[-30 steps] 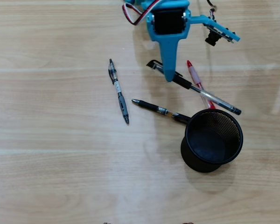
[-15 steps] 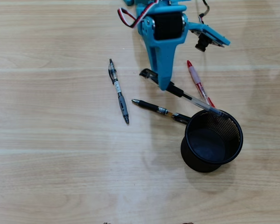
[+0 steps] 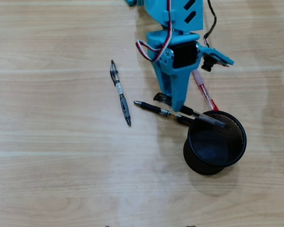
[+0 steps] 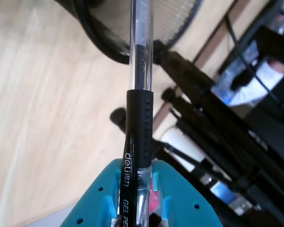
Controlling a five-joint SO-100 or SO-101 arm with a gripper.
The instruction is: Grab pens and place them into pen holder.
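Fingers (image 3: pixel 178 107) closed on clear pen (image 4: pixel 141 71) over pen holder (image 3: pixel 236 150).

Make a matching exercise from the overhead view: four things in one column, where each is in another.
Things:
1. clear pen
2. red pen
3. grey-black pen
4. pen holder

Places:
A. lying alone, far left of the group
B. held in the gripper, tip over the cup's rim
C. standing lower right, nothing visible inside
D. on the table, partly under the arm

Pairs: 1-B, 2-D, 3-A, 4-C
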